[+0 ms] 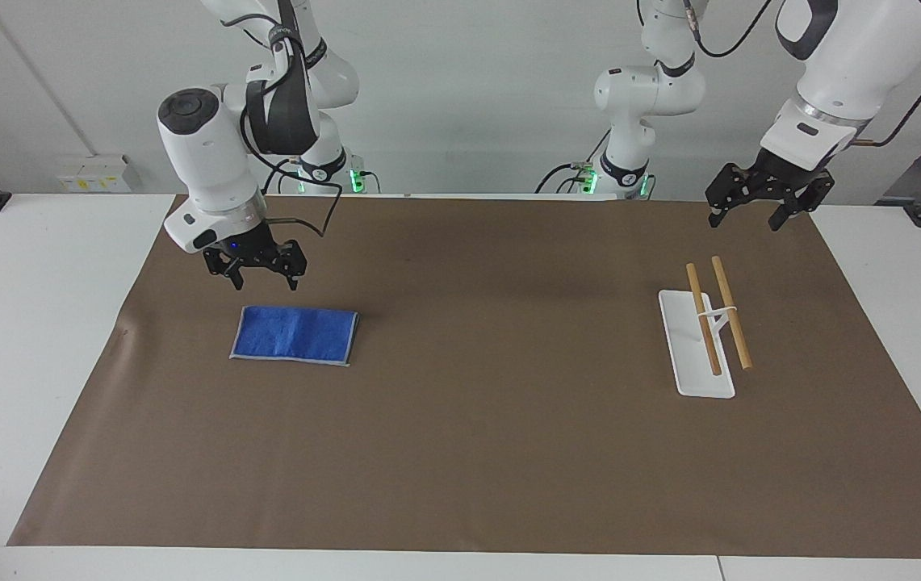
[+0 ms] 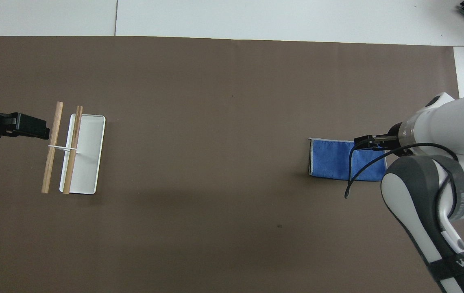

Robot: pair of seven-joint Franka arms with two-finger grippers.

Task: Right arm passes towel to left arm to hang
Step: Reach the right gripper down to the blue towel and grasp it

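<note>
While the blue towel [image 1: 295, 336] [image 2: 331, 159] lies flat on the brown mat [image 1: 476, 452] [image 2: 199, 81], toward the right arm's end of the table, the right gripper [image 1: 257, 273] [image 2: 368, 143] hangs over the towel, its fingers spread and pointing down (a small blue light shows on its body). Nothing is between the fingers, and their tips stand well above the cloth. The right arm [image 1: 210, 173] [image 2: 439, 162] bends forward over the mat, its black cable looping beside the wrist.

Toward the left arm's end of the table stands the white rack [image 1: 698, 343] [image 2: 81, 154], a flat base carrying two wooden rails [image 1: 730, 311] [image 2: 52, 146] on a thin white post. The left gripper [image 1: 759, 206] [image 2: 22, 126] waits in the air by the rack, fingers spread and empty, well apart from the towel. The left arm [image 1: 847, 73] rises out of view above it.
</note>
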